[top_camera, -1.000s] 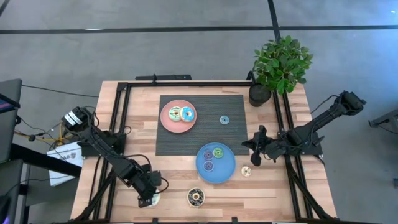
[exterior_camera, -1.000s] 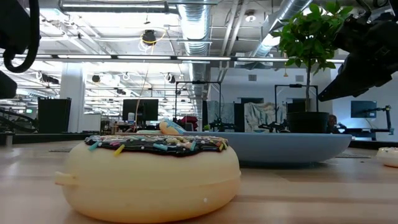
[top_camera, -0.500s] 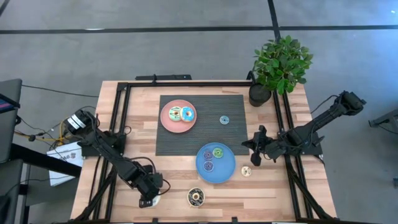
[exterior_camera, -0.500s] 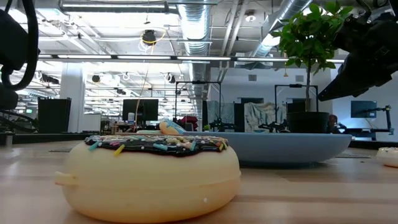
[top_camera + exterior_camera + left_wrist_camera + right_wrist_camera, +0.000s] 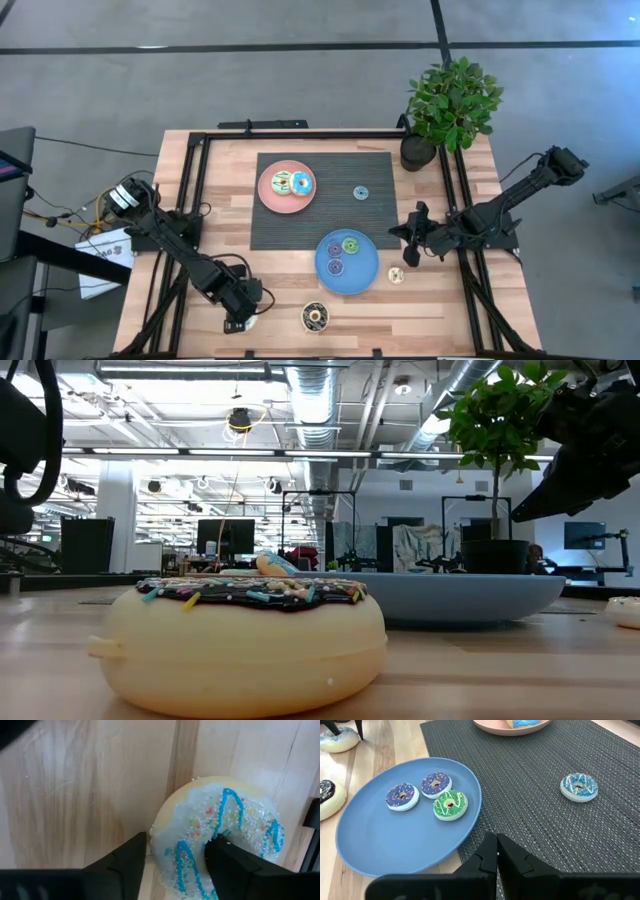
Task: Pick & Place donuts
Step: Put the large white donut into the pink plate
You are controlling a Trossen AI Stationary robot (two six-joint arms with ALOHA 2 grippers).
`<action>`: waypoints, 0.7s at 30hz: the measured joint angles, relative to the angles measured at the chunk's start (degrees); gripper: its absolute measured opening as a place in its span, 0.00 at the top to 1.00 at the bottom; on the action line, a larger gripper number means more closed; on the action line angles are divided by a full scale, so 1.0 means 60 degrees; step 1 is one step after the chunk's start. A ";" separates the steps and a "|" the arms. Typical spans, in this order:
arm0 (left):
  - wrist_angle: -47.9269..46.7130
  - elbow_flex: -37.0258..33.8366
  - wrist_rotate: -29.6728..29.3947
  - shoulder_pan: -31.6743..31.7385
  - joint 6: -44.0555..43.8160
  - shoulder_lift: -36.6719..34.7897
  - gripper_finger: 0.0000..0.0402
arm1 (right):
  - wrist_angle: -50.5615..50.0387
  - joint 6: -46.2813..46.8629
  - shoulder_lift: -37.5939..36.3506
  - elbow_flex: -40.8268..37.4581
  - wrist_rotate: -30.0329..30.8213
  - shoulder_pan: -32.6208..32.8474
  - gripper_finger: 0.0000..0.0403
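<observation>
My left gripper (image 5: 241, 322) is at the table's near left, down over a white-iced donut with blue stripes (image 5: 220, 835) that lies on the wood. My right gripper (image 5: 496, 851) is shut and hovers at the black mat's right edge (image 5: 410, 240), touching nothing. A dark brown donut (image 5: 315, 316) lies near the front edge and fills the low view (image 5: 245, 640). The blue plate (image 5: 362, 276) holds a green and two purple small donuts. The pink plate (image 5: 268, 196) holds a green and a blue donut. A small blue donut (image 5: 361, 192) lies on the mat. A small cream donut (image 5: 396, 275) lies on the wood. My left gripper has the white donut's ring (image 5: 177, 850) between its two fingers, coming from above and pointing down. One finger (image 5: 122, 862) is against the outer rim and the other (image 5: 235, 862) stands in the hole. The donut lies flat on the table.
A potted plant (image 5: 450, 100) stands at the far right corner. The black mat (image 5: 300, 230) covers the table's middle. Black frame rails run along the left, right and far sides. Bare wood lies between the dark brown donut and the left gripper.
My left gripper has moved a little toward the near edge and down onto the white donut, which now shows less beside it in the high view. The donut has stayed on the table.
</observation>
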 joint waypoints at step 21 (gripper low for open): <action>-0.1445 0.0000 0.0888 0.3004 0.2733 -0.1752 0.68 | -0.0015 -0.0011 0.0000 0.0000 -0.0004 -0.0003 1.00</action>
